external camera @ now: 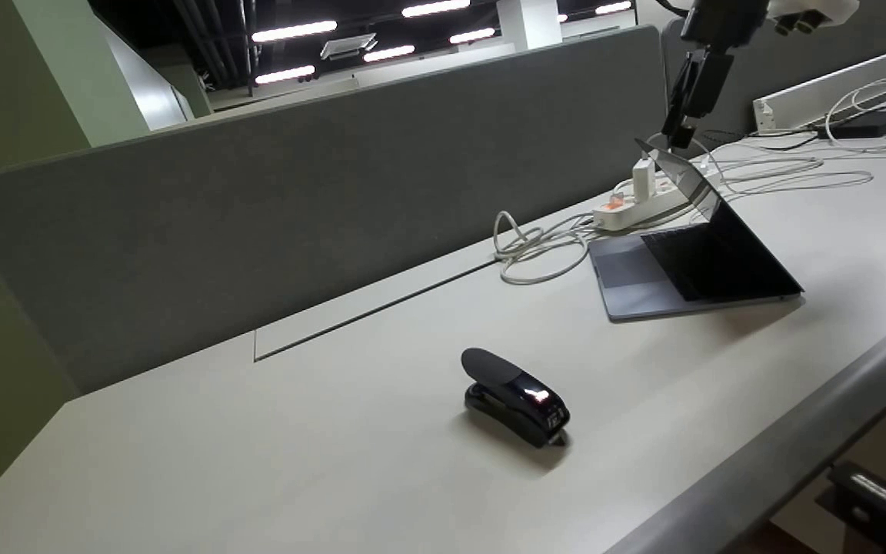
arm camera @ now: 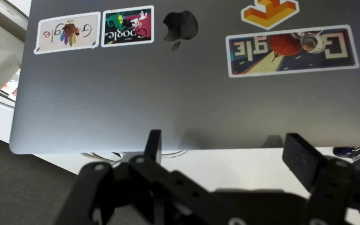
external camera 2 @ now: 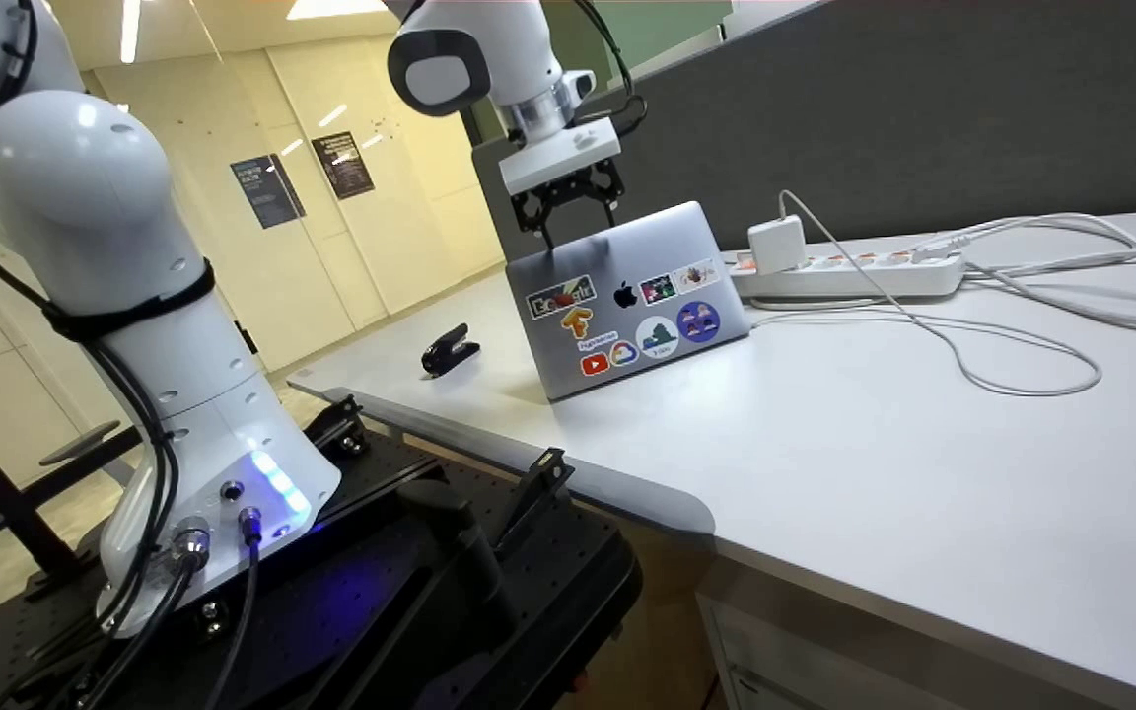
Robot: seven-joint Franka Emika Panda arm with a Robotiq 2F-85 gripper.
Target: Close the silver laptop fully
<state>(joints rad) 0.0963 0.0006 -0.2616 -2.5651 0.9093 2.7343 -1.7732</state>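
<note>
The silver laptop (external camera: pixel 631 269) stands partly open on the table, its lid leaning over the dark keyboard at an acute angle. Its lid outside with colourful stickers shows in an exterior view (external camera 2: pixel 617 266) and fills the upper wrist view (arm camera: pixel 180 93). My gripper (external camera 2: pixel 580 234) is open with nothing between its fingers. It is at the lid's top edge, with the fingertips over the sticker side in the wrist view (arm camera: pixel 223 136). It also shows by the upper lid edge in an exterior view (external camera: pixel 679 138). I cannot tell whether the fingertips touch the lid. The keyboard is hidden in the wrist view.
A black stapler-like object (external camera: pixel 516 396) lies on the table in front of the laptop's open side. A white power strip (external camera 2: pixel 854 276) with a charger (external camera 2: pixel 777 245) and loose cables (external camera: pixel 535 246) lies beside the laptop. A grey partition (external camera: pixel 335 208) runs along the table's back.
</note>
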